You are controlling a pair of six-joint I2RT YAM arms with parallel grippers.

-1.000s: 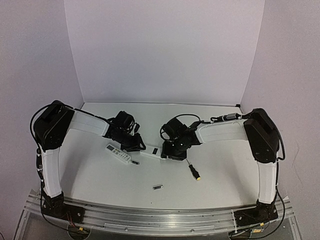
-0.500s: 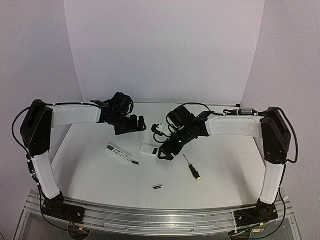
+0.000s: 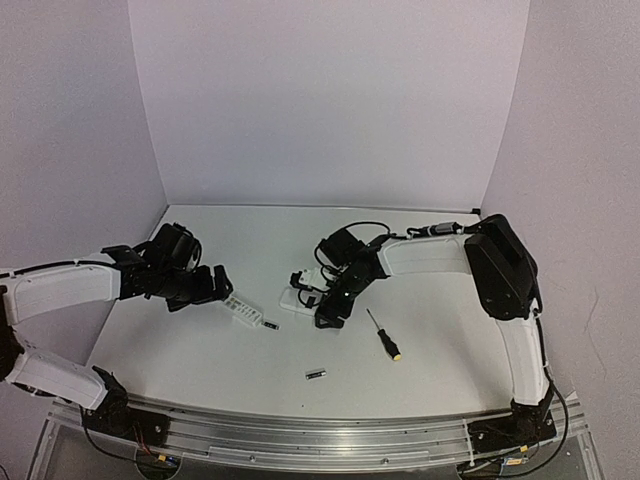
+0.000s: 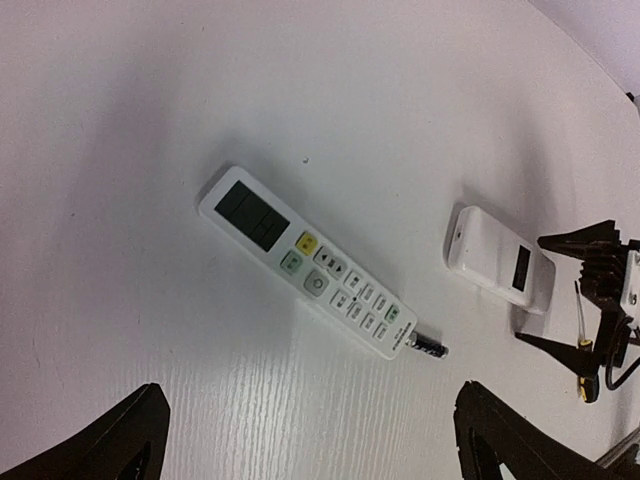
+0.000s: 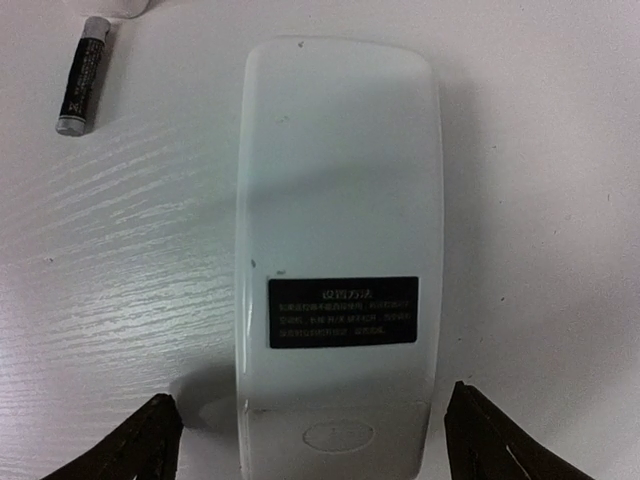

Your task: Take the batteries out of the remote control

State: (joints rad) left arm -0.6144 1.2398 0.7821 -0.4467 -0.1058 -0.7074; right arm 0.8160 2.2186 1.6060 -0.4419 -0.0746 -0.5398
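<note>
Two white remotes lie on the table. A buttoned remote (image 4: pixel 308 262) (image 3: pixel 240 308) lies face up, with one battery (image 4: pixel 430 346) (image 3: pixel 271 324) at its near end. The other remote control (image 5: pixel 340 230) (image 3: pixel 300 300) lies back up, showing a black label. A second battery (image 3: pixel 316 374) rests nearer the front edge, and a battery (image 5: pixel 82 75) also shows top left in the right wrist view. My right gripper (image 5: pixel 315 440) (image 3: pixel 322 305) is open, its fingers straddling that remote's end without touching it. My left gripper (image 4: pixel 315 440) (image 3: pixel 218 283) is open and empty, left of the buttoned remote.
A black-and-yellow-handled screwdriver (image 3: pixel 383 335) (image 4: pixel 583 345) lies right of the back-up remote. Pale walls close the table (image 3: pixel 200 350) at the back and both sides. The rail holding the arm bases runs along the near edge.
Both grippers opened and left the back-up remote lying on the table. My left arm swung away to the left and up. My right gripper rose, then came down over that remote's end.
</note>
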